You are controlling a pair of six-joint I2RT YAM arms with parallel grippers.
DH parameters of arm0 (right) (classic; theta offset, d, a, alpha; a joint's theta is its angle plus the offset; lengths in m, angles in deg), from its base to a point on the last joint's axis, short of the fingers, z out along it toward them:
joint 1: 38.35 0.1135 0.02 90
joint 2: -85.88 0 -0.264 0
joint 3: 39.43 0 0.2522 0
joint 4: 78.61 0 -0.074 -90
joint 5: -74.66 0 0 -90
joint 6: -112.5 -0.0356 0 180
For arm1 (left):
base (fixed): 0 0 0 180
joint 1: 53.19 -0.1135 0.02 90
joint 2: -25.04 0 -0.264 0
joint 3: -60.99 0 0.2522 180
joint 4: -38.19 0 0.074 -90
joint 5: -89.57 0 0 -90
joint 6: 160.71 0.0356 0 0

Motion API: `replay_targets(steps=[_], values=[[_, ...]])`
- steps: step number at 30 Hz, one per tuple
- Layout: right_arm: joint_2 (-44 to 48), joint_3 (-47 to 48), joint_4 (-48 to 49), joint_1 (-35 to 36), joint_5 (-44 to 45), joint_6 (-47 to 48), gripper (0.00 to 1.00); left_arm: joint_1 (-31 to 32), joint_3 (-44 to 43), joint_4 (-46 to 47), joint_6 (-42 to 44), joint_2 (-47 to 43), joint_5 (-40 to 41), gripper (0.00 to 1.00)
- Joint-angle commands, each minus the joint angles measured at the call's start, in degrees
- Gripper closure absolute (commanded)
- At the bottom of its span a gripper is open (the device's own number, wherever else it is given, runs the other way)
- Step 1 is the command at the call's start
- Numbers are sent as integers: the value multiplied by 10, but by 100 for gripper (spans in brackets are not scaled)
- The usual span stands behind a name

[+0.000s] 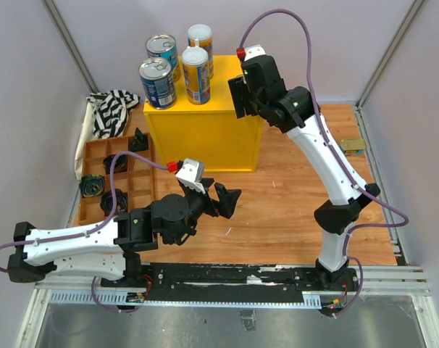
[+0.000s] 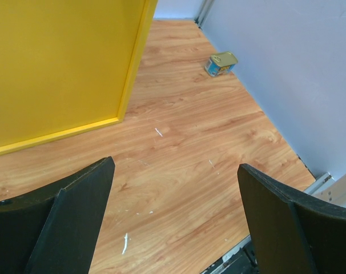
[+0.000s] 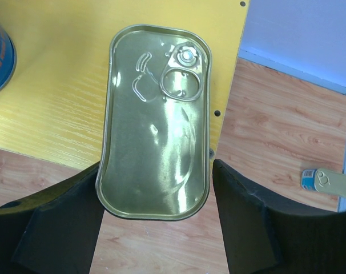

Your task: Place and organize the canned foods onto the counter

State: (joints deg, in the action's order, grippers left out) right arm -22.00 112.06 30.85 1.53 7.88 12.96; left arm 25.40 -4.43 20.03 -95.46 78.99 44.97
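from above, the wide blue cans (image 1: pixel 158 81) and slim yellow-blue cans (image 1: pixel 195 72) stand toward 9 o'clock on the yellow cabinet (image 1: pixel 205 134), with your right gripper (image 1: pixel 240 98) at its 3 o'clock edge and the left gripper (image 1: pixel 229 199) spread apart and empty over the tabletop (image 1: pixel 277 210). the left wrist view shows a second gold tin (image 2: pixel 221 63) at 1 o'clock by the wall, probably your next pick. in the right wrist view the gold tin (image 3: pixel 156 125) is held between the fingers (image 3: pixel 258 222), its 6 o'clock end seeming to overhang the edge, so after letting go lift straight up and nudge it inward if it rocks.
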Motion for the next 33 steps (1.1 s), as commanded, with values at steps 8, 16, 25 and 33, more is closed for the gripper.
replay_targets(steps=[8,16,25,33], values=[[59,-57,28,-29,45,33,29,6,-22,1,-21,13,13,6],[62,-60,39,-48,34,40,29,6,-24,0,-22,19,16,6],[58,-69,82,-62,-23,79,33,6,-26,-1,-18,23,18,6],[63,-104,140,-69,-82,144,40,6,-22,-5,-19,21,25,6]])
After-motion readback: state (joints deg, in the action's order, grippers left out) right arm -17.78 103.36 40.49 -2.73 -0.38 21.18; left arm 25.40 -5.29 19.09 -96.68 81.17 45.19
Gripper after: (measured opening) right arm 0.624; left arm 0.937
